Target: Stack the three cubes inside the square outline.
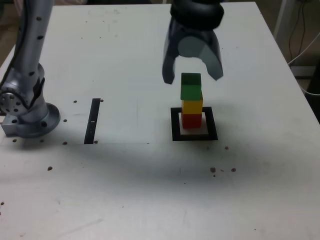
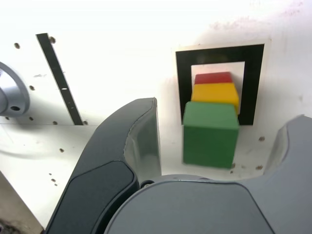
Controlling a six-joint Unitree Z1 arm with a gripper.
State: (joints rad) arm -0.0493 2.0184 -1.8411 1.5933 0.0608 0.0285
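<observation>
White table [image 1: 150, 200] carries a black square outline [image 1: 175, 125] holding a stack: red cube [image 1: 191, 120] at the bottom, yellow cube [image 1: 192, 106] on it, green cube [image 1: 191, 87] on top. Above the stack hangs the gripper [image 1: 192, 78], jaws spread, touching nothing. A black strip [image 1: 92, 121] lies well apart, toward the exterior view's left.

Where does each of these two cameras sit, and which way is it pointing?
Exterior view: off the arm, high across the white table, looking down at the cube stack; shows the arm's silver base and the open end effector above the green cube.
Wrist view: on the wrist, looking down between the fingers onto the stack.
Shared: green, yellow cube, red cube, square outline, black strip.
</observation>
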